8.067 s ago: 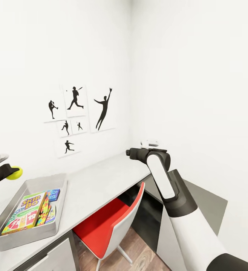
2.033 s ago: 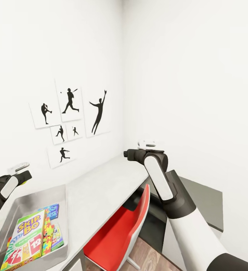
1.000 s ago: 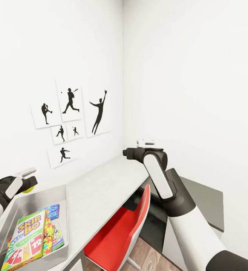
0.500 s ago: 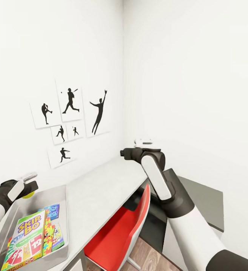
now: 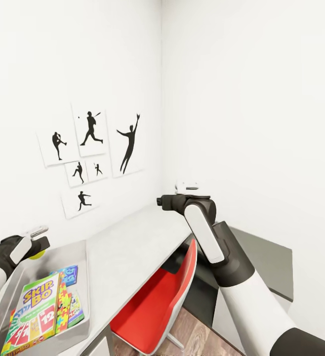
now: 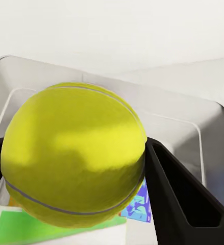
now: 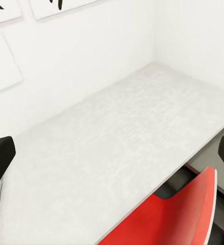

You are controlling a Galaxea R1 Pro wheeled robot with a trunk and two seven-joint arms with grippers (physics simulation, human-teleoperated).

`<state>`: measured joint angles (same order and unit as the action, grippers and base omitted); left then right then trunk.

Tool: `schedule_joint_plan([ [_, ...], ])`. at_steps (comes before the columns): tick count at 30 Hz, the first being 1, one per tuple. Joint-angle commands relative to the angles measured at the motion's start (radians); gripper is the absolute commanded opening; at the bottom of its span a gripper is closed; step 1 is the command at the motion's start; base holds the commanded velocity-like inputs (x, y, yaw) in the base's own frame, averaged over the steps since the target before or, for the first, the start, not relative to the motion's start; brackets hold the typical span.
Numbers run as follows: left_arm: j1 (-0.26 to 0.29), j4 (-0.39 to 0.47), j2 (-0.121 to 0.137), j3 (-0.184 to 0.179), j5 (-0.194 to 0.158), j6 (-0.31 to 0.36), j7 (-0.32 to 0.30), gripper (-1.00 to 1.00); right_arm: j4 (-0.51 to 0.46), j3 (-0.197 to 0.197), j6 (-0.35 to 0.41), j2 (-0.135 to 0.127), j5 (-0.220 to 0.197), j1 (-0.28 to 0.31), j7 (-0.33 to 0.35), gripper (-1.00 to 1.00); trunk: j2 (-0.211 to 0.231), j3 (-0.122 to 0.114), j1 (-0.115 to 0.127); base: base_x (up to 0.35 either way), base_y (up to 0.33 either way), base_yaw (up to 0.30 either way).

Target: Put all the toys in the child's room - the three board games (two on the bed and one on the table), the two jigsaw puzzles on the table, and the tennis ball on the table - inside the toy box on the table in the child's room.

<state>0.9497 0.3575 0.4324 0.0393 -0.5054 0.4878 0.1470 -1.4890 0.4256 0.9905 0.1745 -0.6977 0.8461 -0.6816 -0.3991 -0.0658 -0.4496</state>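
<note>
the left gripper (image 6: 76,173) is clamped on the tennis ball (image 6: 73,161), over the toy box (image 5: 76,247) holding the skip-bo board game (image 5: 34,311); the right wrist view shows the right gripper (image 7: 112,158) spread apart above the bare table (image 7: 122,148).

The orange-green board game (image 5: 34,313) reads "SKIP-BO", with what looks like "12" beneath.

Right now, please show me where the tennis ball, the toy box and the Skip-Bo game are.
tennis ball (image 6: 73,153), left wrist view: middle of its yellow surface.
toy box (image 5: 81,252), head view: its far grey wall.
Skip-Bo game (image 5: 36,309), head view: printed lid.
</note>
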Motion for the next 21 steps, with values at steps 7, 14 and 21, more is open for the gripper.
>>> schedule_joint_plan([
  [7, 0.017, 0.004, 0.002, 0.002, -0.007, -0.003, 0.005, -1.00, -0.001, 0.001, 0.003, 0.000, -0.009, 0.001, -0.010, 1.00, -0.001, 0.012, 0.000, 0.000, 0.000, 0.000],
  [14, 0.022, 0.000, 0.006, 0.002, -0.008, -0.016, 0.005, -1.00, -0.001, 0.002, 0.003, 0.000, -0.009, 0.001, -0.010, 1.00, -0.001, 0.023, 0.000, 0.000, 0.000, 0.000],
  [21, 0.022, -0.004, 0.006, 0.002, -0.007, -0.031, 0.005, -1.00, -0.001, 0.003, 0.004, 0.000, -0.009, 0.001, -0.010, 1.00, -0.001, 0.035, 0.000, 0.000, 0.000, 0.000],
])
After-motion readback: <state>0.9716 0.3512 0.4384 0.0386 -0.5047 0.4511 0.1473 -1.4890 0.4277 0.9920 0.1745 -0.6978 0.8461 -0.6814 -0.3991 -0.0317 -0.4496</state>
